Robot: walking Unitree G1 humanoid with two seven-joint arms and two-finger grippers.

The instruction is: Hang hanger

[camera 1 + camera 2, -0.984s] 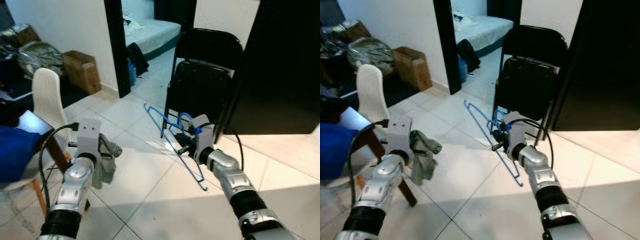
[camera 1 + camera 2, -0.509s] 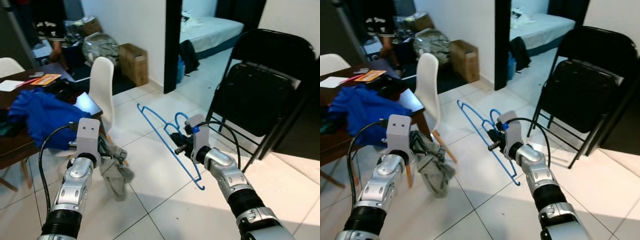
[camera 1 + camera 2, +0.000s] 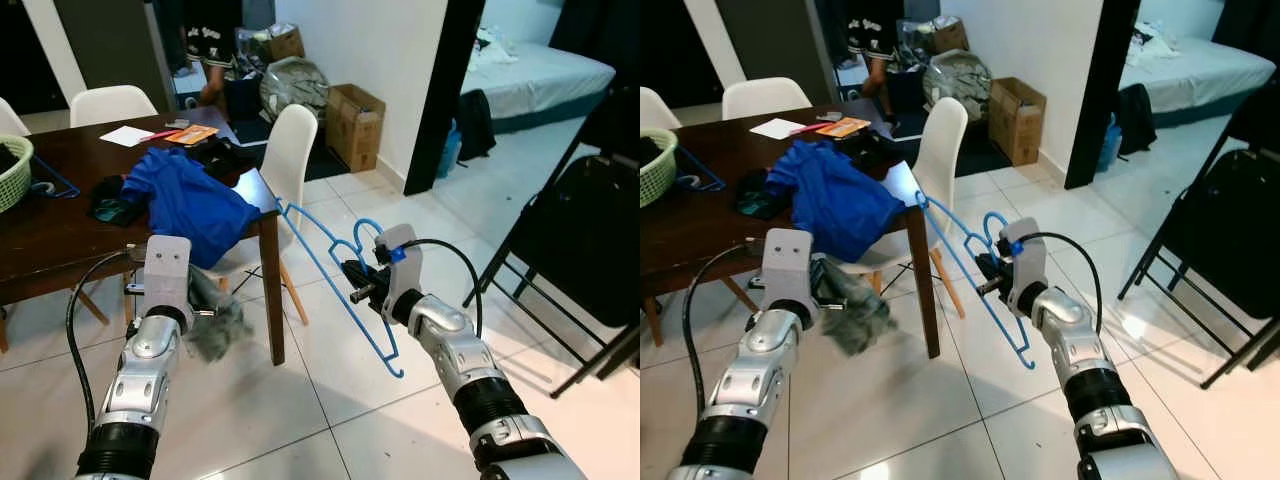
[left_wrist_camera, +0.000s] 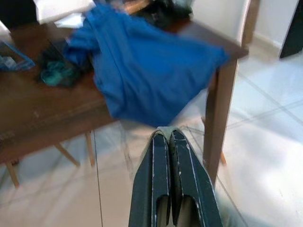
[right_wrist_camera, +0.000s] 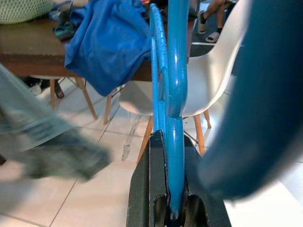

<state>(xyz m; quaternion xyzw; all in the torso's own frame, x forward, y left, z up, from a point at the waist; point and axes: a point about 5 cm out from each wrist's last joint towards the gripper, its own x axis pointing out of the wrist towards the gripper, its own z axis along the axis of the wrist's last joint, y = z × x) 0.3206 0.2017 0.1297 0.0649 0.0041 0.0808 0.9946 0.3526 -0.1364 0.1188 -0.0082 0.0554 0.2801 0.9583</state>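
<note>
Hanger (image 3: 335, 268), blue and made of wire, is held in the air beside the dark wooden dining table (image 3: 60, 225), off its near corner and above the tiled floor (image 3: 300, 400).

Starting at the table's far end, a green basket (image 3: 12, 172) is seen at its edge, and papers (image 3: 160, 134) lie further along the top. A blue garment (image 3: 185, 200) is draped over the near corner of the table, partly hanging down its side. White chairs (image 3: 290, 160) are drawn up around the table.

In front of the table, the left gripper (image 4: 172, 142) is closed tight on a grey cloth (image 3: 210, 320), which hangs below it, blurred; it is judged to be carried so that it can be dealt with later.

Beyond the table's corner, the right gripper (image 3: 358, 282) is clamped on the hanger just under its hook, with the long wire frame slanting up toward the white chair and down toward the floor. A grip near the hook is judged to leave the hook free for catching on a rail. No rail or rod can be made out, so the carrying stage is judged to be in hand.

Furthest from the table, a cardboard box (image 3: 355, 125) stands by the wall, and a black folding chair (image 3: 590, 230) stands at the edge.
</note>
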